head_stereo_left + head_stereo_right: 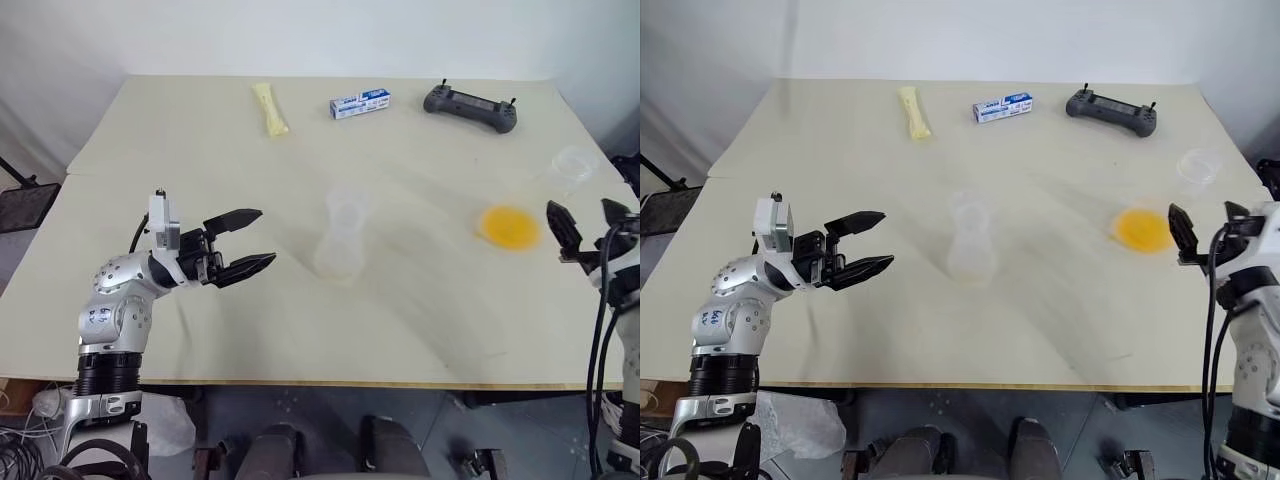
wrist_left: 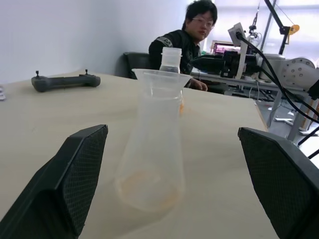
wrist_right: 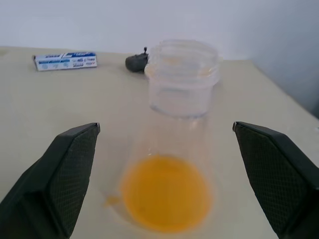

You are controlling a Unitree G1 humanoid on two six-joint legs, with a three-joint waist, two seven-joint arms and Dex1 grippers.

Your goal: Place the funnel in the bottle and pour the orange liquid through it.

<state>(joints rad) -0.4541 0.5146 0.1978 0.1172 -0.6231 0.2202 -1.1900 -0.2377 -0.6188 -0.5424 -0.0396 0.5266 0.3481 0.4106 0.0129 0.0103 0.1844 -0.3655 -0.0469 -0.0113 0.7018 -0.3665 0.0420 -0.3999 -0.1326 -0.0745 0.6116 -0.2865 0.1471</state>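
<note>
I see the table (image 1: 150, 330) from above. My left gripper (image 1: 238, 244) hangs over the left side of the table. Its two black fingers stand wide apart and hold nothing. It points to the bottle (image 1: 340, 240). The bottle stands up in the middle of the table, to the right of this gripper and a fair way off. From the left wrist, the bottle is straight ahead, in the gap between the two fingers, and they do not touch it.

My right gripper (image 1: 1207, 222) is at the right edge of the table. Its fingers are wide apart too, and hold nothing. The orange liquid (image 1: 508, 227) lies near it, just to its left, as a small pool at the bottom of a clear flask (image 3: 183, 74). From the right wrist, the flask stands between the two fingers and a bit ahead of them. They do not touch it.

The funnel already sits in the top of the bottle.

At the far side lie a yellow sachet (image 1: 270, 108), a small blue box (image 1: 360, 103) and a grey controller (image 1: 470, 107).

A person (image 2: 192, 30) sits behind the table.
</note>
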